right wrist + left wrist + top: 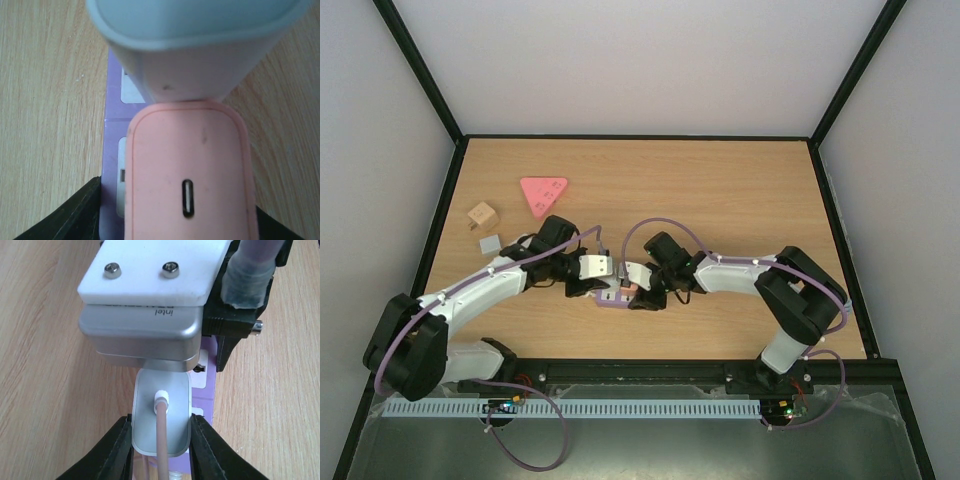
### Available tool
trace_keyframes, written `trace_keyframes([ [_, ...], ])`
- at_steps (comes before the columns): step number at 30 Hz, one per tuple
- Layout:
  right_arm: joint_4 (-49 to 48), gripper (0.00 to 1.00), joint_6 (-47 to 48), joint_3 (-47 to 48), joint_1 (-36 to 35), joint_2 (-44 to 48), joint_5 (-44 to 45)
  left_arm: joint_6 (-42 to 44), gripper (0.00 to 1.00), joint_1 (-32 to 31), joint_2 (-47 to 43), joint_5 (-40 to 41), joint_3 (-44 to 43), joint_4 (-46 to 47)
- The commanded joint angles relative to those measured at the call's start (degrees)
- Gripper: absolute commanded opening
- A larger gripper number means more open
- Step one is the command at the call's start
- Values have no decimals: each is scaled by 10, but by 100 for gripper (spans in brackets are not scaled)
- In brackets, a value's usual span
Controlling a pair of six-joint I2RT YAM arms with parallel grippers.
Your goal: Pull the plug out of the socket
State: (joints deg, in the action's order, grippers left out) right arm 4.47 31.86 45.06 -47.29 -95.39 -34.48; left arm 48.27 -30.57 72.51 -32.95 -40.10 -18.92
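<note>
Pink plug (pixel 187 165) fills the right wrist view, standing on the purple socket (pixel 112 100) at centre frame in the top view, the right gripper (pixel 175 220) straddling it, grip unclear, while the left gripper (pixel 161 450) clamps the silver plug (pixel 175 420) beside it.

Pink plug (pixel 187 165), USB-C slot up, between black gripper fingers (pixel 65 217); purple socket strip (pixel 112 100) beneath; wood table (pixel 45 100).
</note>
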Motion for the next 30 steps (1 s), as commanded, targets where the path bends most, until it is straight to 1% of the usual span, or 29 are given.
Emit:
trace_keyframes([
  [1,3,12,-10,4,-4,-27,22,13,19,11,-16,-43,-16,2],
  [4,2,12,-11,3,-4,-25,23,19,19,38,-21,-65,-24,-14],
  [10,3,12,-11,3,-4,-27,22,52,19,98,-37,-79,-48,-72],
  [13,3,13,-11,3,-4,-29,20,50,19,135,-43,-89,-70,-88],
  [18,3,13,-10,3,-4,-30,19,24,19,182,-37,-90,-107,-82],
  [21,4,13,-9,2,-4,-28,18,-14,21,200,-13,-77,-125,-56],
  [24,4,14,-8,1,-4,-27,16,-44,22,214,31,-60,-145,-41],
  [30,6,15,-8,1,-4,-27,14,-123,22,219,131,6,-179,1],
])
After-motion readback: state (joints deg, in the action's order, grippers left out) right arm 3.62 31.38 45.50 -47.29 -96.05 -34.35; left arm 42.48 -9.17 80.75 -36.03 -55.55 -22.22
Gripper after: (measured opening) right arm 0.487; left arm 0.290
